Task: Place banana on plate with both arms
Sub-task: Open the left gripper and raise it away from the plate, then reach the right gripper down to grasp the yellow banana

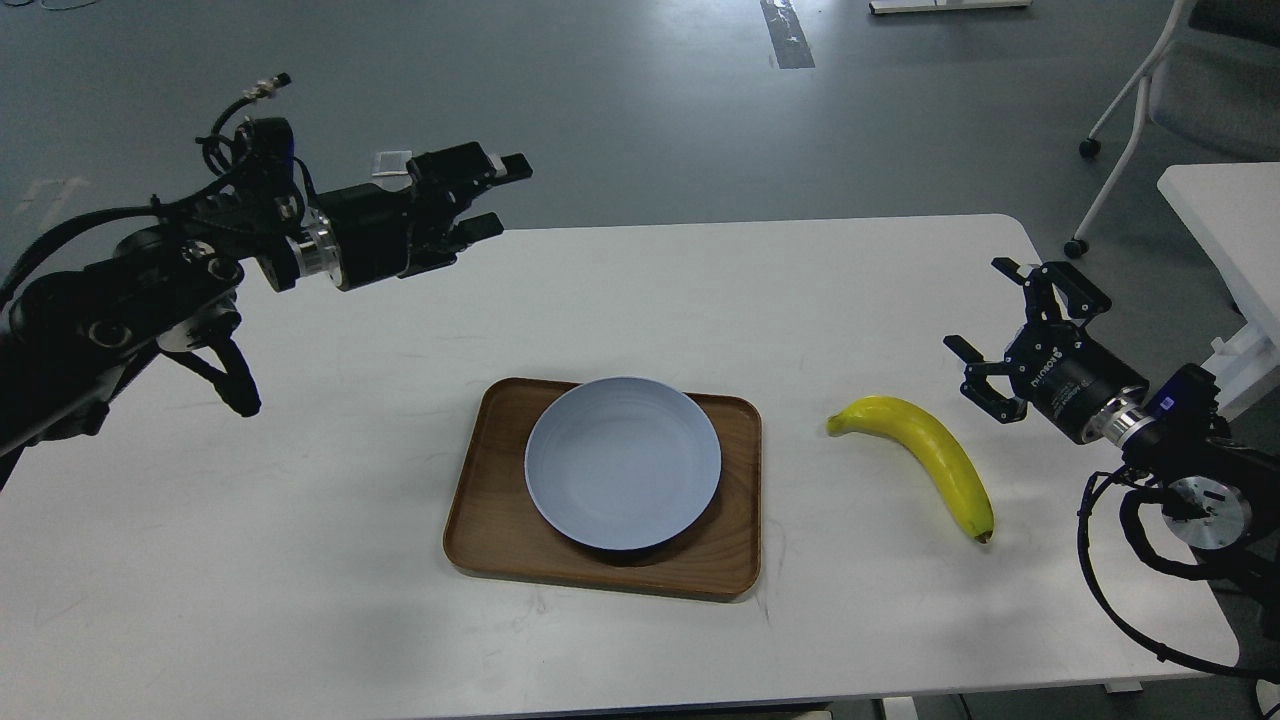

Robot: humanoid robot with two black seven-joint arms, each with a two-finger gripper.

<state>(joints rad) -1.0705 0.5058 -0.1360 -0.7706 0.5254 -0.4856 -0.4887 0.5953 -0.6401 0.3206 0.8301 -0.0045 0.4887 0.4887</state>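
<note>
The yellow banana (930, 455) lies on the white table (300, 560) to the right of the tray, stem end at the upper left, dark tip at the lower right. The pale blue-grey plate (622, 462) rests empty on the brown tray (500, 540) at the table's middle. My left gripper (495, 195) is open and empty, raised high over the table's far left, well away from the plate. My right gripper (995, 325) is open and empty, a little to the right of the banana's stem end and apart from it.
A dark grey chair with white legs (1160, 90) on wheels stands on the grey floor at the back right. The corner of another white table (1225, 220) shows at the right edge, close behind my right arm.
</note>
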